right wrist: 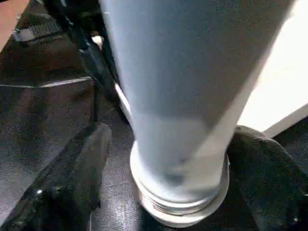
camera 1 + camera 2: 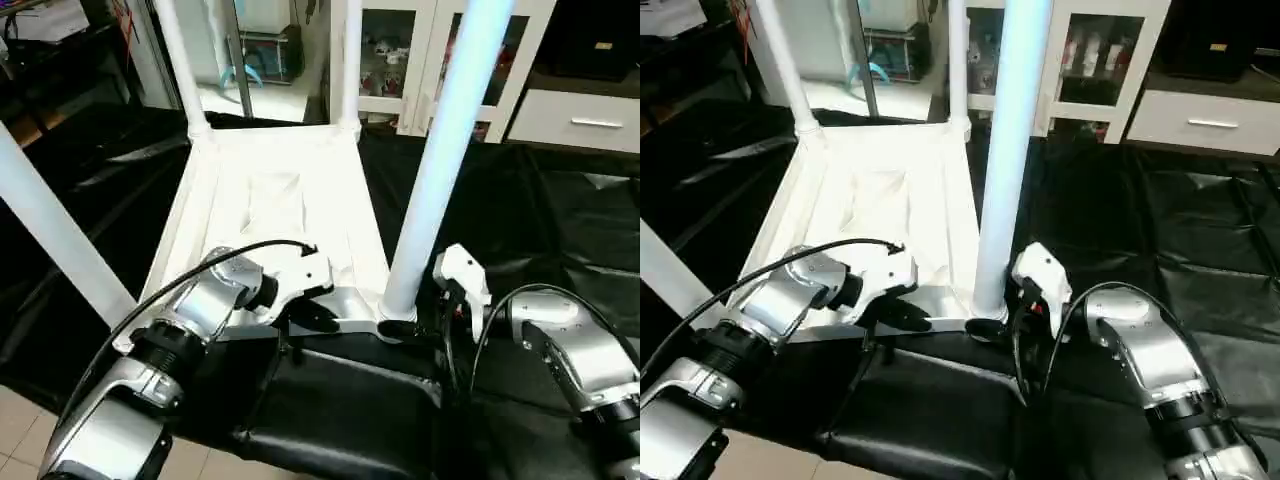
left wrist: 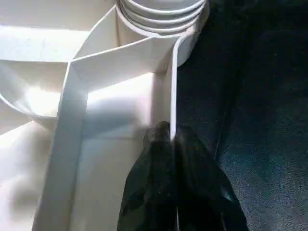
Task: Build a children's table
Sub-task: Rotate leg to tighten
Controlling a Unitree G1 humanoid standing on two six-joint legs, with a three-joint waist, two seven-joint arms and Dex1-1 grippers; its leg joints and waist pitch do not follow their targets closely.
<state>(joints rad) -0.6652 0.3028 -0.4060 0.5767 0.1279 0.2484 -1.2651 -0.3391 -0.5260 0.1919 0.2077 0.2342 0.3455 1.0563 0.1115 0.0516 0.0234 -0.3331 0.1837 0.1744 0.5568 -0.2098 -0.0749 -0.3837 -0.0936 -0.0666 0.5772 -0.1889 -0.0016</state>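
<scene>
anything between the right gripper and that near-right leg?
Nothing visible. The right gripper is open with its fingers on either side of the near-right leg just above its threaded base; no gap is blocked. The left gripper is shut on the tabletop's rim, clear of the leg.

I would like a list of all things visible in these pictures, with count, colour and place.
table top: one, white, upside down on the black cover.
legs: four, white, standing up from the top's corners.
cover: one, black, under the table top.
cabinet: one, white with glass doors, behind.
drawer unit: one, white, back right.
left end effector: one, black, shut on the table top's near rim.
right end effector: one, black, open around the base of the near right leg.
</scene>
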